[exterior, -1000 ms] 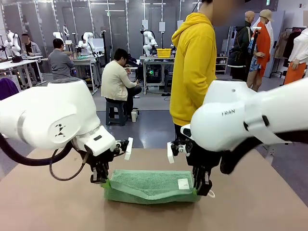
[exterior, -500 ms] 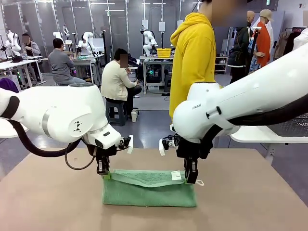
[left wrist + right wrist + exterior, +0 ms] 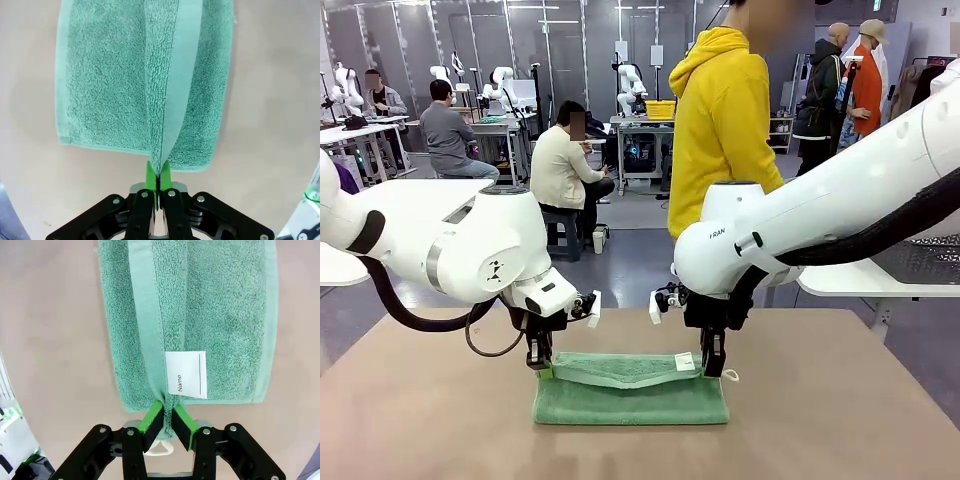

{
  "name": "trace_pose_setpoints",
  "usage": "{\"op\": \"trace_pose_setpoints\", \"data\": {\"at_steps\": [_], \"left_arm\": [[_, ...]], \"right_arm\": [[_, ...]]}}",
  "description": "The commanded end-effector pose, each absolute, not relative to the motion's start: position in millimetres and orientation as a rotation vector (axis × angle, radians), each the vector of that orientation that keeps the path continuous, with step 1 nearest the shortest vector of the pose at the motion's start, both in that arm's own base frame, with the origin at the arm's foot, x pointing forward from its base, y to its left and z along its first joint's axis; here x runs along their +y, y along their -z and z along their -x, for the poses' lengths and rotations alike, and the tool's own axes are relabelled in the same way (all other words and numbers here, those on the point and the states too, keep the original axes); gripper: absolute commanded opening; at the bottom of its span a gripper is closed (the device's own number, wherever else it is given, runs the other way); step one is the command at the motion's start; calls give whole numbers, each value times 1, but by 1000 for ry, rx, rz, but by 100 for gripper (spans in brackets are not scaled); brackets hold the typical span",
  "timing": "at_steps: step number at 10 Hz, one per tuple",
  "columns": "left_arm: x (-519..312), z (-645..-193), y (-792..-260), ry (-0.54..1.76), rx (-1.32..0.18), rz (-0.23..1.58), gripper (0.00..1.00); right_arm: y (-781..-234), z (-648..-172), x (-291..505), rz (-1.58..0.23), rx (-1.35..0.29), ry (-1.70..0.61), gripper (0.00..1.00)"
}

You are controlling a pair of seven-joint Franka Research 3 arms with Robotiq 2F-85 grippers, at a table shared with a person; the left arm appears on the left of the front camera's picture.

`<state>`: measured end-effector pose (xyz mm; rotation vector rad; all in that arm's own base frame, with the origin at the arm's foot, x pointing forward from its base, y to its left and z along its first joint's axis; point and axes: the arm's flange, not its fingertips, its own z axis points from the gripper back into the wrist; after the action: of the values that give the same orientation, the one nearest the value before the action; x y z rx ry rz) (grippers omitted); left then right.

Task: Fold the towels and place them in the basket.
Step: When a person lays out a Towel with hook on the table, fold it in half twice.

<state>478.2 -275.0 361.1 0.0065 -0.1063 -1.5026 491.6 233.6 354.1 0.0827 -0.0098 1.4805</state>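
1. Nearest the camera, the bare brown tabletop [image 3: 420, 420] is seen, with the green towel [image 3: 630, 400] lying across its middle.
2. The towel's lower layer is laid flat on the tabletop, and its near long edge is already a fold line. The upper layer is doubled back over it.
3. The upper layer's free edge is held slightly raised along the far side, sagging a little between its two corners.
4. One corner of that edge is pinched by the left tool [image 3: 542, 362], whose green pads are pressed together on the cloth.
5. The other corner is clamped by the right tool [image 3: 712, 368], just beside the white name label [image 3: 186, 374] and the thin corner loop [image 3: 732, 378].
6. The first fold is judged to be under way and not finished: the held edge has not yet been laid down and let go.
7. Further folding, any other towel and the placing are judged to be left to do.
8. The basket [image 3: 923, 262], judged by its dark lattice wall, is seen off to the right, well apart from the towel.
9. Beyond the tabletop's far edge, a person in a yellow hoodie [image 3: 720, 130] is standing.
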Motion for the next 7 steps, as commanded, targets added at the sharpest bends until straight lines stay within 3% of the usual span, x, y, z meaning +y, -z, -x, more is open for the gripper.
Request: {"op": "trace_pose_setpoints", "data": {"at_steps": [1, 3, 4, 5, 7], "left_arm": [[-274, -477, -363, 1482, -108, -9, 0], [-274, -477, -363, 1482, -108, -9, 0], [-275, -478, -361, 1496, -106, -6, 4], [-285, -489, -359, 1496, -97, -122, 4], [-296, -506, -354, 1537, -88, -70, 4]], "right_arm": [[-354, -488, 236, -84, -2, -1491, 0], [-354, -488, 236, -84, -2, -1491, 0], [-354, -490, 237, -85, -7, -1487, 13], [-358, -503, 236, -51, -68, -1466, 13], [-347, -517, 238, -28, 2, -1452, 13]]}}
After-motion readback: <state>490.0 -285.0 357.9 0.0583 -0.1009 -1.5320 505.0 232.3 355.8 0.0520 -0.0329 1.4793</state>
